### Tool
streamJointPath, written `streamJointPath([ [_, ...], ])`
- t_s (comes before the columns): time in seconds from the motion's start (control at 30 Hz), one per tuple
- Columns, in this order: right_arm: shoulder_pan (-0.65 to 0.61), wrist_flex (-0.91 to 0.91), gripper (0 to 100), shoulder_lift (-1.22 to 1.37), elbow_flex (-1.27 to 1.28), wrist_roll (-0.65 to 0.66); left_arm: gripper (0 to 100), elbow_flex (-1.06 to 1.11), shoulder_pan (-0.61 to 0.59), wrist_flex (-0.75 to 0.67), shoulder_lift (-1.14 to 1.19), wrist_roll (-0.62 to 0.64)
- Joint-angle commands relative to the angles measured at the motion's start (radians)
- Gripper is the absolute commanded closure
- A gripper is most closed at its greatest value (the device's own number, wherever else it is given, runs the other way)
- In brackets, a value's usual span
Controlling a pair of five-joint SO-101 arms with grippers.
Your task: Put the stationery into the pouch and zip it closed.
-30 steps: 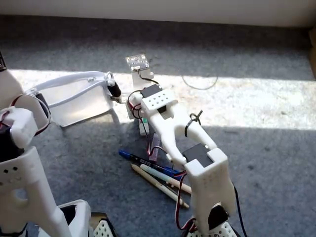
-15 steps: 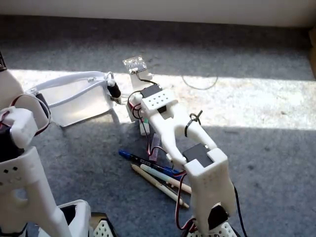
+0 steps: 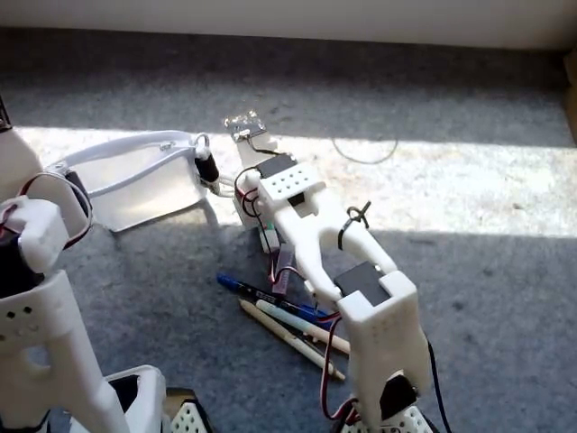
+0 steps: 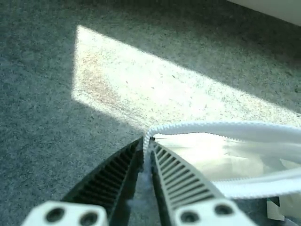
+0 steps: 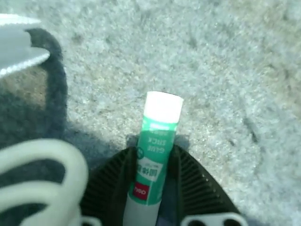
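While the right gripper [image 5: 151, 151] clamps the glue stick [image 5: 159, 129] near the pouch [image 3: 135, 189] and the left gripper [image 4: 146, 147] pinches its zip edge — that thin pinch could slip, the mouth sag shut, and the stick butt the rim.

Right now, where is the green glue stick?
The green glue stick is pinched in the right claw. It hangs over the grey carpet, close to the open end of the white pouch.
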Motion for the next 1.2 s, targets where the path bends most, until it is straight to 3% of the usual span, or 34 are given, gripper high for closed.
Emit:
streamJointPath([
  [0.0,0.031,0.065,94.7,-0.027,-0.053,0.012,99,0.045,-0.012,-0.002,0.025,0.009],
  [0.33,0.090,0.147,99.3,-0.031,-0.142,0.008,99,0.039,0.019,-0.002,0.024,0.011],
  [0.93,0.189,0.166,99.3,-0.194,-0.142,0.006,99,-0.001,0.240,0.002,0.018,0.011],
  [1.17,0.229,0.165,99.3,-0.193,-0.139,0.006,99,0.012,0.349,-0.002,-0.151,0.009],
])
